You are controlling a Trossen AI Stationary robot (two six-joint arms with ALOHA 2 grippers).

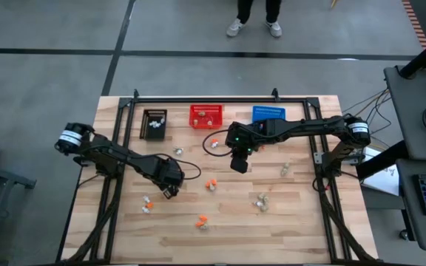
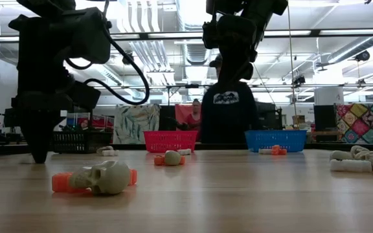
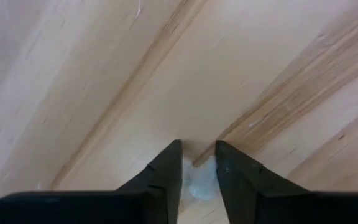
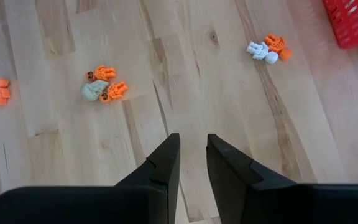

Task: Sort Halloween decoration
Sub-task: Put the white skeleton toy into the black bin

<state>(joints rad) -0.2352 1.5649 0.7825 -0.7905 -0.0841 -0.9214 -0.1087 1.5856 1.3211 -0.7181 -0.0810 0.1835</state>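
Skull [image 2: 107,178] + orange bits still loose on desk [image 1: 302,229], few in black basket [image 1: 154,124]. Left pincer [image 3: 197,173] pinching white trinket [image 3: 199,184]; right pincer [image 4: 192,158] near-closed, empty. Mostly unsorted imo.

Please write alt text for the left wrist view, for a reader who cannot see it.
The left pincer is down at the wooden table, its two dark fingers nearly together around a small white trinket. Nothing else shows.
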